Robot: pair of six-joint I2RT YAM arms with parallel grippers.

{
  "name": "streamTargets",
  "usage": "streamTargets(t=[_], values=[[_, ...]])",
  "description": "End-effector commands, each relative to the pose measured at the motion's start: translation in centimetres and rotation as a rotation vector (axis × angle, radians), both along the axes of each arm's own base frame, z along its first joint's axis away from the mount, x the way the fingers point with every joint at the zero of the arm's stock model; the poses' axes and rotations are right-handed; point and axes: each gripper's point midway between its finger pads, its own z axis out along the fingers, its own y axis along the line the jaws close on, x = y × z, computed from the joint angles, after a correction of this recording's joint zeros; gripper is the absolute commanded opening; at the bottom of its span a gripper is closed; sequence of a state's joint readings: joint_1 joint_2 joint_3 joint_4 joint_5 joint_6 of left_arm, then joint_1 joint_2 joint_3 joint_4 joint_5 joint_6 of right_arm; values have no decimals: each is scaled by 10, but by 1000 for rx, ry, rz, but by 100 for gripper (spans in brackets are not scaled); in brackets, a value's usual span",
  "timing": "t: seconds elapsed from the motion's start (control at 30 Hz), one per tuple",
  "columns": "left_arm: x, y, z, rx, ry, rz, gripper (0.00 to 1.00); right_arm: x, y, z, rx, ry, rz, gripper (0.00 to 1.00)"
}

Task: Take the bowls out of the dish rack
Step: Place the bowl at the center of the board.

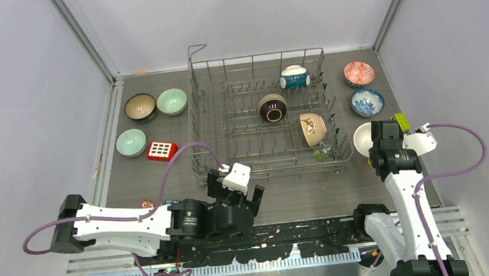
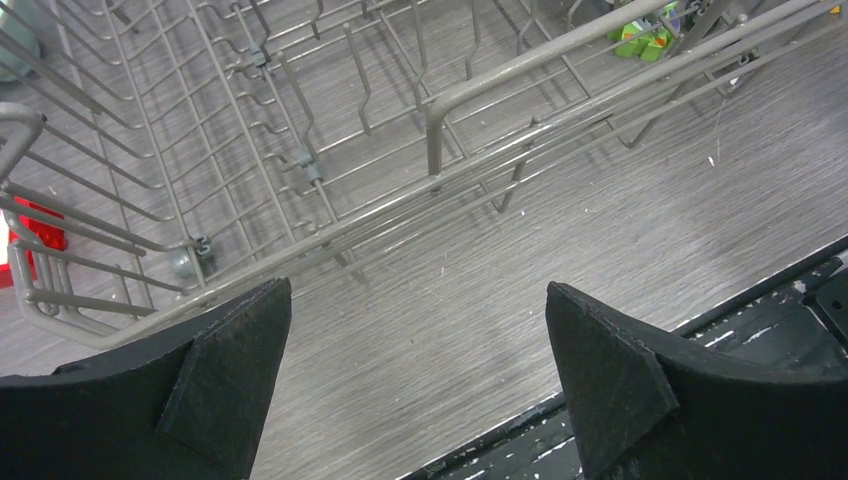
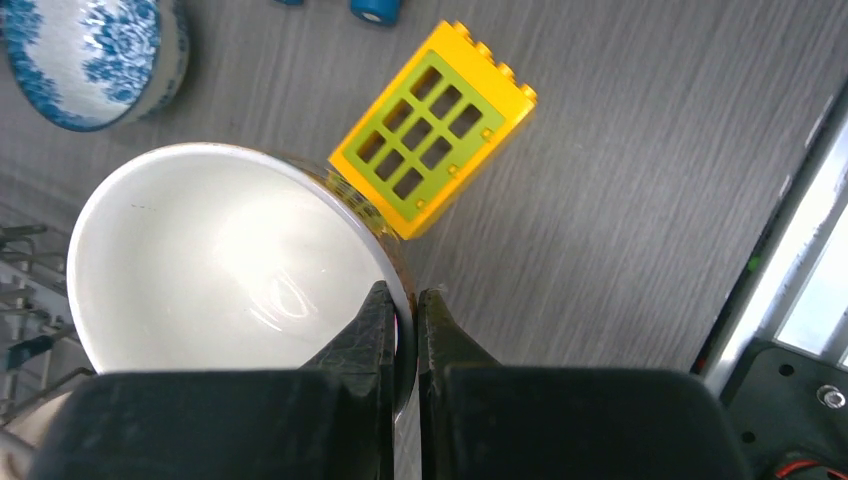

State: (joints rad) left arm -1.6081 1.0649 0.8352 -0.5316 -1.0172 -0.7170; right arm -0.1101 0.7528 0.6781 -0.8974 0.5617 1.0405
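Clock reference: read on the top view, with 12 o'clock at the far wall and the dish rack [image 1: 256, 57] at the dial's centre.
Dish rack: a grey wire basket stands on the table [image 1: 301, 193], its long sides running 9 to 3 o'clock.
Bowls in the rack: three, all tipped rather than upright among the tines. A teal-and-white bowl [image 1: 294, 78] sits at about 1 o'clock. A dark brown bowl [image 1: 273, 107] is near the centre. A cream patterned bowl [image 1: 313, 129] is at about 4 o'clock.
Bowls outside, 9 to 10 o'clock: a brown bowl [image 1: 139, 107] and a pale green bowl [image 1: 172, 101] stand side by side. A sea-green bowl [image 1: 131, 142] is nearer the arms. All three are mouth up.
Bowls outside, 2 to 3 o'clock: a red patterned bowl [image 1: 359, 73] and, nearer, a blue-and-white bowl [image 1: 367, 102] stand mouth up and apart.
White bowl [image 3: 220, 260]: it is just outside the rack's right end at about 4 o'clock, mouth up. Whether it rests on the table cannot be told.
Right gripper [image 3: 408, 305]: the jaws pinch the white bowl's rim, one finger inside and one outside.
Left gripper [image 2: 420, 370]: the jaws are spread wide with nothing between them. It is over bare table just outside the rack's near rail, at about 7 o'clock.
Loose items: a red block [image 1: 162, 150] lies beside the sea-green bowl. A yellow block [image 3: 430, 140] lies just beside the white bowl. A small green toy [image 1: 322, 151] sits inside the rack's near right corner.
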Motion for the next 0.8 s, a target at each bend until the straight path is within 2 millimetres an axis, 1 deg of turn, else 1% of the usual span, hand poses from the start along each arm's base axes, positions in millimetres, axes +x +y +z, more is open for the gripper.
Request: streamTargets(t=[0.0, 0.13, 0.3, 0.4, 0.53, 0.6, 0.77], values=[[7, -8, 23, -70, -51, 29, 100, 30, -14, 37, -83, -115, -16, 1], [5, -16, 20, -75, -49, -8, 100, 55, -17, 40, -49, -155, -18, 1], [8, -22, 20, -44, -69, -30, 100, 85, -21, 37, -2, -182, -26, 1], [12, -26, 19, -34, -76, -38, 100, 96, -21, 25, 16, -153, -24, 1], [15, -31, 13, -31, -53, -49, 100, 105, -19, 4, 41, -125, -17, 1], [16, -33, 11, -29, -42, -55, 100, 107, -18, -8, 53, -105, -16, 1], [15, -35, 6, -3, -31, -72, 100, 112, -19, -28, 66, -77, -26, 1]])
